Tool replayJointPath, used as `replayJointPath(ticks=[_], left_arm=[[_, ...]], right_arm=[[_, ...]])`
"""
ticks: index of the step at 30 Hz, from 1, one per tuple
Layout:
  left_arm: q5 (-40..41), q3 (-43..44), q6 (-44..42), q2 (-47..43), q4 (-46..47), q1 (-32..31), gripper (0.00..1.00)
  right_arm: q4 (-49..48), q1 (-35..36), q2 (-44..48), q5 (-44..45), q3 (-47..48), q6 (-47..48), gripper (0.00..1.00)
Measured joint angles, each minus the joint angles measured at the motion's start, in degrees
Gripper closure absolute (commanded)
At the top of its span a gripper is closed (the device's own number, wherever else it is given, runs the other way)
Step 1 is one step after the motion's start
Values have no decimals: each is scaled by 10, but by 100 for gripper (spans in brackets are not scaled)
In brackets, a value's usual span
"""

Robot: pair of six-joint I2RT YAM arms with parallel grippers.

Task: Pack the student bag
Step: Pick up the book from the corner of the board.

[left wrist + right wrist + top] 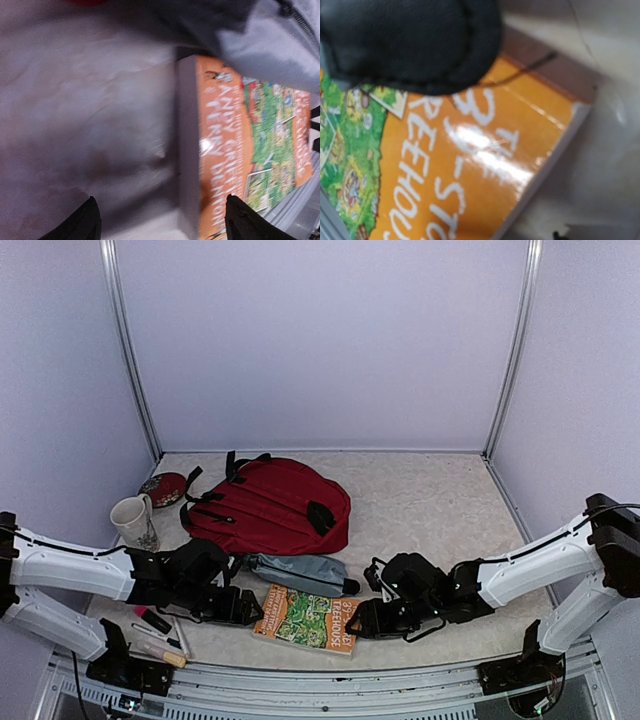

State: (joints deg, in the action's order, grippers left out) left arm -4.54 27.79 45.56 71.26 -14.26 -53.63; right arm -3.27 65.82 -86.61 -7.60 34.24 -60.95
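Observation:
The student bag point(270, 505), dark red with black straps, lies flat at the back left. An orange and green book point(308, 620) lies at the near edge, with a grey zip pouch point(297, 573) just behind it. My left gripper point(240, 608) is low at the book's left edge. In the left wrist view its open jaws point(162, 222) straddle the book's point(240, 130) page edge without touching it. My right gripper point(365, 620) hangs over the book's right end. The right wrist view shows the cover point(470, 165), the pouch's black end and bare table. Only a sliver of one fingertip point(560, 235) shows, with nothing between the jaws.
A white mug point(133, 520) and a small dark red round item point(163, 487) stand left of the bag. Pens and a wooden stick point(162, 645) lie by the left arm's base. The pouch's black end point(410, 45) sits just behind the book. White walls enclose the table.

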Motion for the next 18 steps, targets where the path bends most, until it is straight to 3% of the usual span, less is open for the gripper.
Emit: replayJointPath(ticks=[8,18], left_arm=[[-73,37,-50,119,144,-2,36],[-66,13,-70,96,151,-22,37]], right_arm=[[-62,0,-32,-28,5,-15,32],[-15,7,-38,-54,43,32,39]])
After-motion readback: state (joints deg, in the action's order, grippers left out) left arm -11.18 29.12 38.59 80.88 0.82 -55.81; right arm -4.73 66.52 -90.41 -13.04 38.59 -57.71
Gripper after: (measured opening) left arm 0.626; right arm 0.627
